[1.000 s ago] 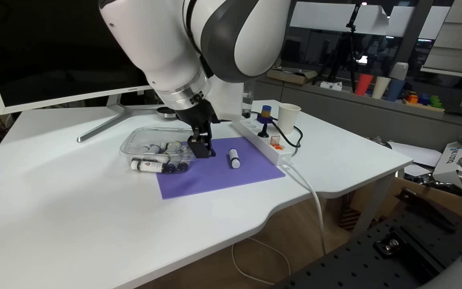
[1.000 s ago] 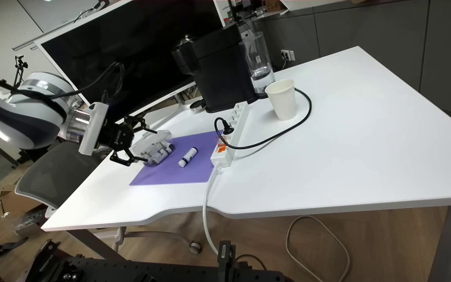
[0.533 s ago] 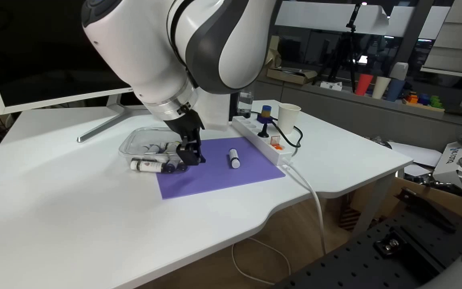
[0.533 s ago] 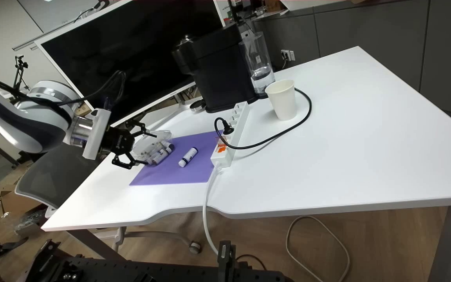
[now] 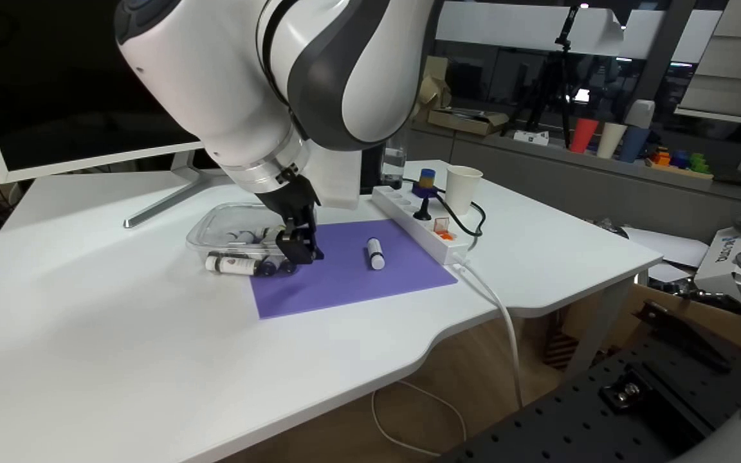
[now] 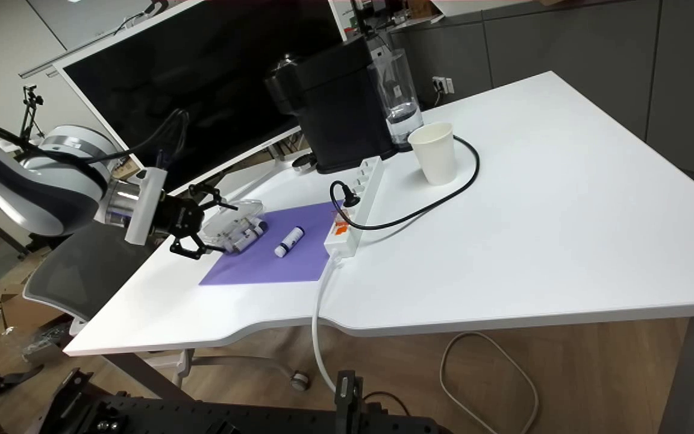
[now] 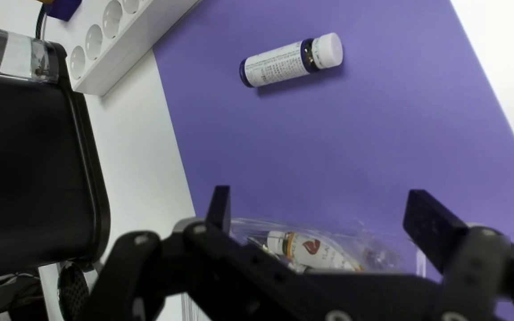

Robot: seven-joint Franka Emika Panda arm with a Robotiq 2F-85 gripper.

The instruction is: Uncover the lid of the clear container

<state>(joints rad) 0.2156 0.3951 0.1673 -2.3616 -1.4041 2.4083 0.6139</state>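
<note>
We count one white bench (image 6: 503,253). On it we count one monitor (image 6: 214,78), between 10 and 11 o'clock in an exterior view. We count one arm (image 5: 229,83); in an exterior view we find it shifted toward 8 o'clock since a second ago. One black box (image 6: 341,114) stands upright at 12 o'clock in an exterior view. One purple mat (image 5: 345,276) lies flat on the bench, unmoved. One white power strip (image 5: 427,236) runs along the mat's edge at 2 o'clock.

We count one gripper (image 6: 231,229), reaching in from 9 o'clock in an exterior view. Its jaws stand wide apart, and we observe nothing clamped between them.

We count one clear container (image 5: 224,225), straddling the mat's edge at about 10 o'clock, part on the mat and part on bare bench. Against the earlier frames we note a slight shift toward 9 o'clock. In the wrist view a part of it shows between the jaws; contact we cannot confirm. Nor can we tell a separate lid from the clear walls.

One white cup (image 6: 435,157) stands upright at the strip's 2 o'clock. Several bottles (image 7: 324,255) show through the container's plastic; their number we cannot settle. One loose bottle (image 7: 279,64), unmoved, lies on the mat, at 12 o'clock in the wrist view.
</note>
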